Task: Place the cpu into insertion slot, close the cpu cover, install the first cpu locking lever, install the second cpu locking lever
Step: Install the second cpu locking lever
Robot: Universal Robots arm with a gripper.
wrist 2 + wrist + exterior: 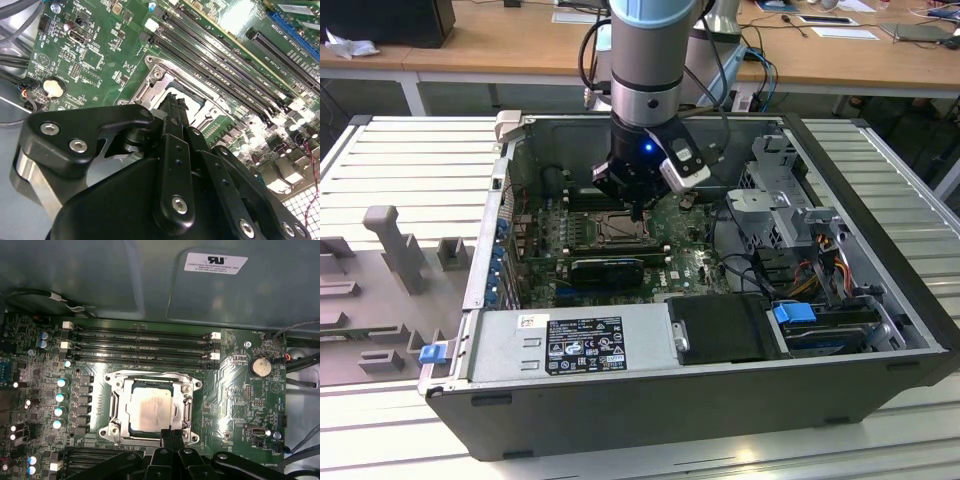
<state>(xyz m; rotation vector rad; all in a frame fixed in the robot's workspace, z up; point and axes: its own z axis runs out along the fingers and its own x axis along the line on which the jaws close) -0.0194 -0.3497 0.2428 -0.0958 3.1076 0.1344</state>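
- Silver-beige metal in the first wrist view: cpu (150, 410), seated flat and square inside the insertion slot (107, 430). Judged placed, since the edges run parallel to the socket rim.
- Silvery frame around it: cpu cover (150, 382), apparently folded down over the chip, with the chip face showing through the cut-out middle. Reads as closed rather than standing up on its hinge.
- Locking levers: cannot tell from these views whether latched or free.
- Pincer (172, 436) with fingers together and nothing visible between them. Tips sit at the socket edge, just beside the cover's rim. Contact with the rim cannot be confirmed.
- Same in the second wrist view: pincer (175, 107) narrow and pressed together, poised right over the socket frame. Probably held slim like this to work as a pushing tip in the tight space beside the memory slots (140, 342).
- Exterior view: pincer (638, 212) reaches straight down into the open computer case (910, 300), directly above the socket on the green motherboard (235, 405).
- Case lies on its side on the slatted metal counter (410, 150), board facing up. Presumably laid so for vertical access from above.
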